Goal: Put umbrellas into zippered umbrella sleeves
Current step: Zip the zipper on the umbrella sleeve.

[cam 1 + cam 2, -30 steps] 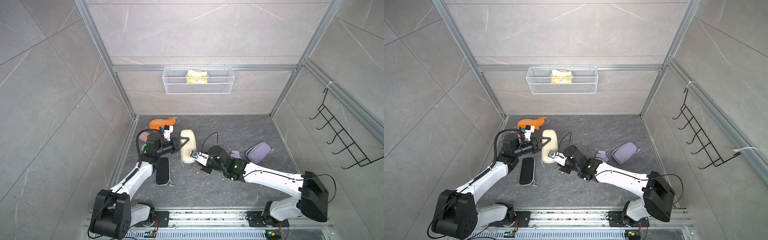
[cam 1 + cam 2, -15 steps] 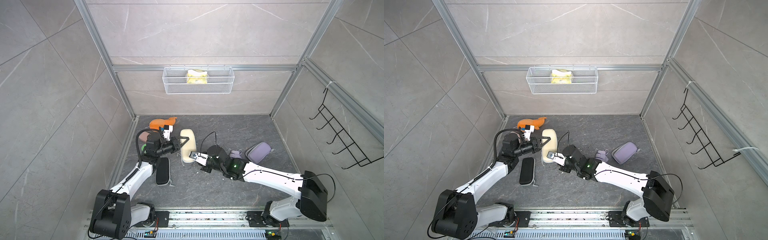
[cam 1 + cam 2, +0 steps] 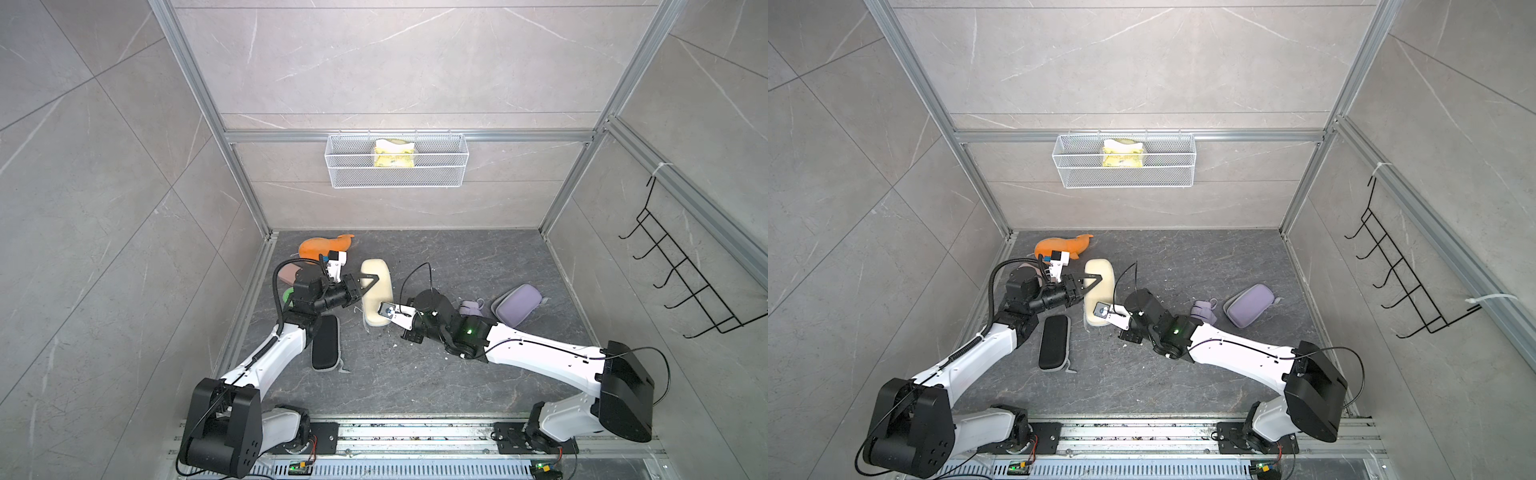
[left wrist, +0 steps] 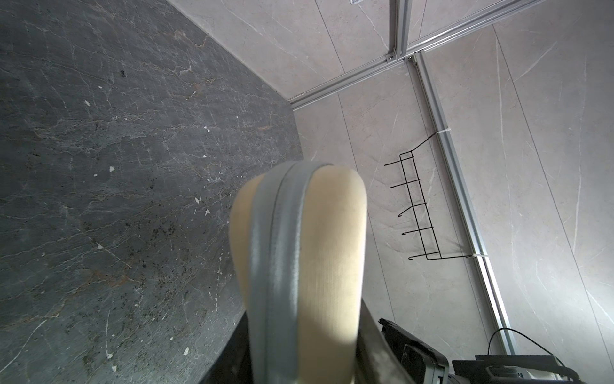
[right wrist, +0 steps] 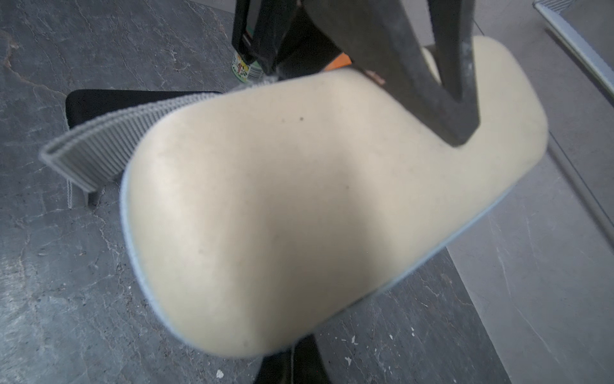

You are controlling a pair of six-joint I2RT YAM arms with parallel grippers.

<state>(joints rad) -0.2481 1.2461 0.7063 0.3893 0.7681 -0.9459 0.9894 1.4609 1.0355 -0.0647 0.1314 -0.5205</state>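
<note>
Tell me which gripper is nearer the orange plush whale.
Left. The left gripper, clamped on the cream umbrella sleeve's side, is a short way in front of the orange plush whale; the right gripper, shut, is at the sleeve's near end, farther from it.

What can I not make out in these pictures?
- Right gripper: tips hidden behind the cream sleeve in the right wrist view, and under its camera in both top views; what it pinches is unknown.
- Sleeve contents: its shell hides them in every view.
- Pink case, green thing: mostly behind the left arm in a top view.
</note>
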